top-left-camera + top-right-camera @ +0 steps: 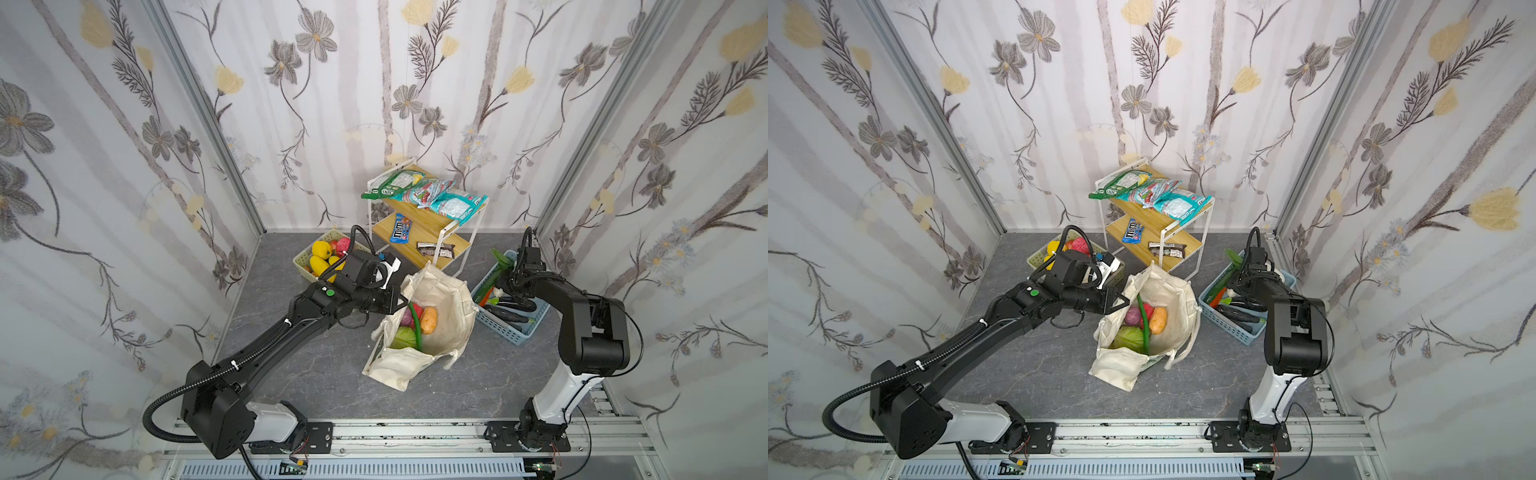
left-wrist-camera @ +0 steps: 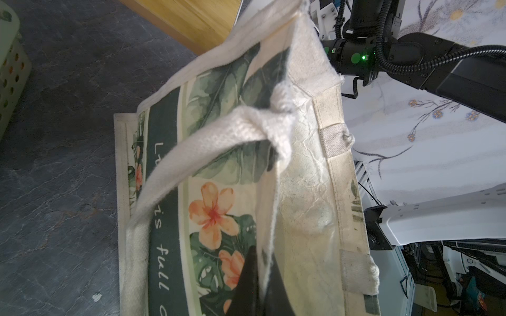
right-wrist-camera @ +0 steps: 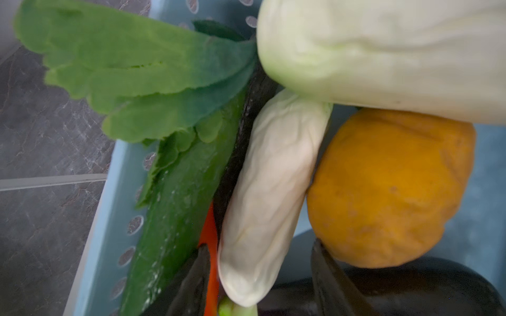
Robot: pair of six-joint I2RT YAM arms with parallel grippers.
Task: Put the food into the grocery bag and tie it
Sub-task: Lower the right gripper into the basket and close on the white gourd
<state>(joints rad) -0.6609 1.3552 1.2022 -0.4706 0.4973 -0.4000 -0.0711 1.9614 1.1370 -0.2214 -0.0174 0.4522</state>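
At right basket [image 1: 513,332] | right tool [image 3: 260,273] spread astride white vegetable [image 3: 262,197]: centre, close gently, lift straight | left tool [image 2: 261,262] pinching bag [image 1: 395,365] rim: hold mouth wide

Left arm [image 1: 266,345] and right arm [image 1: 582,316]: black boxy links, with white shells [image 1: 274,419] near the black bolted base plates [image 1: 318,432]. A ribbed black conduit [image 1: 153,411] runs along the left arm, bound with white zip ties [image 1: 235,365]. A green dot [image 1: 329,292] marks each forearm. The left hand [image 2: 261,287] has black pointed fingers [image 2: 246,279].
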